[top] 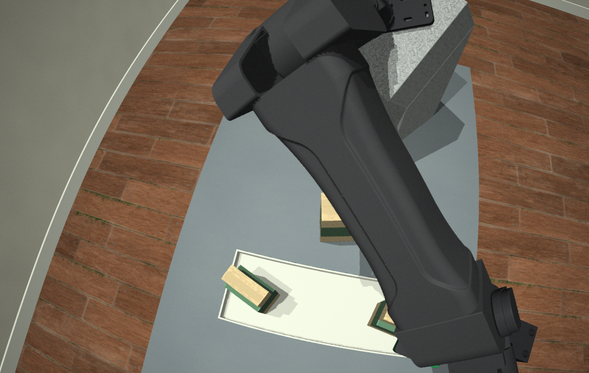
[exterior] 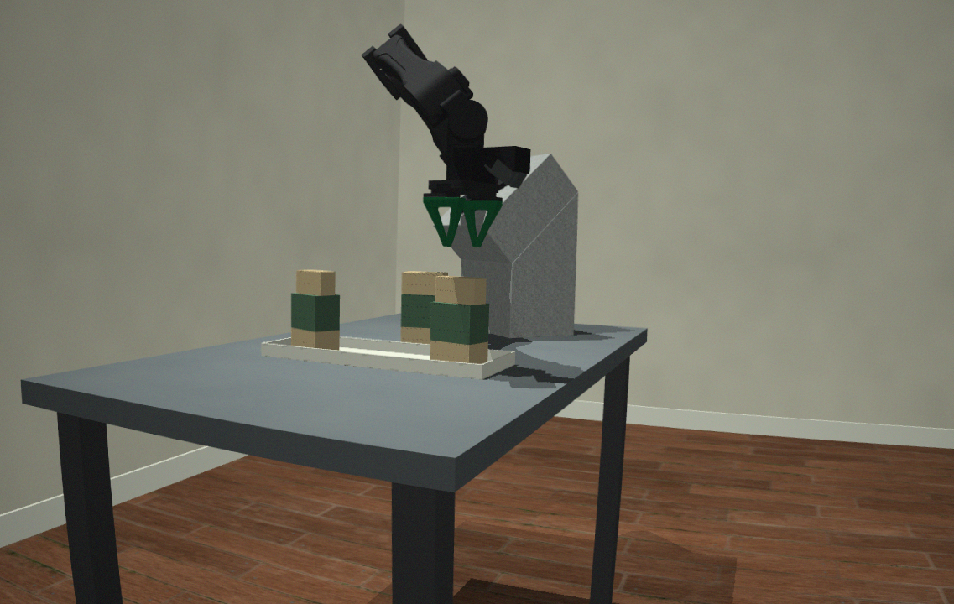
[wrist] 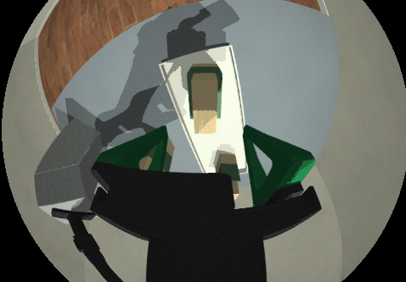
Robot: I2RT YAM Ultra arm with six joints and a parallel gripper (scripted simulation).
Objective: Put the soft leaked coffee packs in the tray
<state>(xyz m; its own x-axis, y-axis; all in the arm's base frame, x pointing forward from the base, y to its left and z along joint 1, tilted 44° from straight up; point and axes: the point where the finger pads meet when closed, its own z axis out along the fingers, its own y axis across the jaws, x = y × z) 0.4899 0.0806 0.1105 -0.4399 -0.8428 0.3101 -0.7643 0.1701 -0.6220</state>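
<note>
Two coffee packs stand upright in the tray (top: 329,301) (exterior: 390,362) (wrist: 231,140), one near each end; the third pack (top: 329,208) (exterior: 415,309) (wrist: 169,155) stands on the tabletop (top: 241,185) (exterior: 240,398) (wrist: 288,70), outside the tray on the grey block's side. Left-end pack (top: 246,286) (exterior: 315,311) (wrist: 228,164): fully seen in top view, set at an angle, partly blocked in wrist view. Right-end pack (top: 379,319) (exterior: 459,323) (wrist: 205,93): mostly under the arm (top: 370,162) (exterior: 419,82) in top view, plain in wrist and exterior. Can't tell which packs are soft. End effector (top: 435,366) (exterior: 462,242) (wrist: 205,127) is well open, nothing held, green fingers pointing down; exterior view shows it above pack height, top view just a green sliver. Grey block (top: 444,46) (exterior: 544,262) (wrist: 63,159) also on the tabletop.
</note>
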